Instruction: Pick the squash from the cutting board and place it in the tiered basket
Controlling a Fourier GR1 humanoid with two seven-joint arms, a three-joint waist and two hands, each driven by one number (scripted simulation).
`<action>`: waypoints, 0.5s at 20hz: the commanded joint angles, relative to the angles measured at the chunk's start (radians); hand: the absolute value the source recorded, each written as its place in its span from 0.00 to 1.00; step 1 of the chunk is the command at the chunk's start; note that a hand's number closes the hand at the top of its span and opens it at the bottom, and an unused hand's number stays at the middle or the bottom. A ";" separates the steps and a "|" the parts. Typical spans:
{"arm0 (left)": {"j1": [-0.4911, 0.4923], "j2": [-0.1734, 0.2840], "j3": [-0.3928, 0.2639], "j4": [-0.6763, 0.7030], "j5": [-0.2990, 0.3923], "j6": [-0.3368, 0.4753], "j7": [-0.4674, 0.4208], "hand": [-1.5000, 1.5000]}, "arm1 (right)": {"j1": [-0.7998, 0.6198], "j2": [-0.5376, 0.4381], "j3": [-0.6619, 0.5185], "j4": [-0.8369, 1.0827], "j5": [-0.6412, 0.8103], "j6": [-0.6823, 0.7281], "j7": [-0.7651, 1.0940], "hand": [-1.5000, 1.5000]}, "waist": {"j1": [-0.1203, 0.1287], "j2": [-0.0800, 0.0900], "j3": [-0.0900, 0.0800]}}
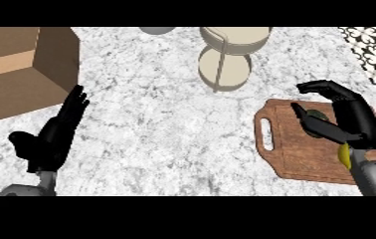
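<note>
At the frame's lower right, the squash [342,154] lies on the cutting board [294,153], mostly hidden; its long axis cannot be told. The right hand [351,114] curls its fingers and thumb around it. At the lower left, the left hand [53,136] rests open, fingers straight. The tiered basket [229,54] stands top centre, nothing visible inside.

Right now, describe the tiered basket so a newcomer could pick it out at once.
Start at the wooden cutting board on the counter's right side, where the right hand is. Look up and left toward the far edge: the tiered basket stands there. It is cream, with two round trays on a thin upright post, unlike the brown box at far left.
</note>
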State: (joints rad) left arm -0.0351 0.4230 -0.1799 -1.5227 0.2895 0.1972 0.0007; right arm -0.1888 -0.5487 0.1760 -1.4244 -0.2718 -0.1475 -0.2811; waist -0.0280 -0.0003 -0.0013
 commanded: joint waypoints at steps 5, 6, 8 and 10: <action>-0.048 0.009 0.032 -0.015 0.047 -0.053 0.160 0.50 | 0.159 -0.014 -0.122 0.085 0.039 0.051 -0.310 0.00 | 0.021 0.000 0.002; -0.032 0.007 0.039 0.032 0.037 -0.080 0.087 0.50 | 0.157 -0.058 -0.120 0.041 0.079 0.024 -0.267 0.00 | 0.018 -0.001 0.001; -0.024 0.014 0.041 -0.034 0.062 -0.066 0.156 0.50 | 0.195 -0.130 -0.122 -0.008 0.134 0.001 -0.242 0.00 | 0.014 -0.005 0.001; -0.033 0.012 0.046 0.010 0.042 -0.054 0.124 0.50 | 0.171 -0.265 -0.136 -0.011 0.229 -0.037 -0.150 0.00 | 0.001 -0.005 -0.002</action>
State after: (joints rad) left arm -0.0543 0.4367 -0.1414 -1.5241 0.3385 0.1324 0.1134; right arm -0.0445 -0.6673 0.0615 -1.4014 -0.1528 -0.1530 -0.4756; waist -0.0149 -0.0028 -0.0009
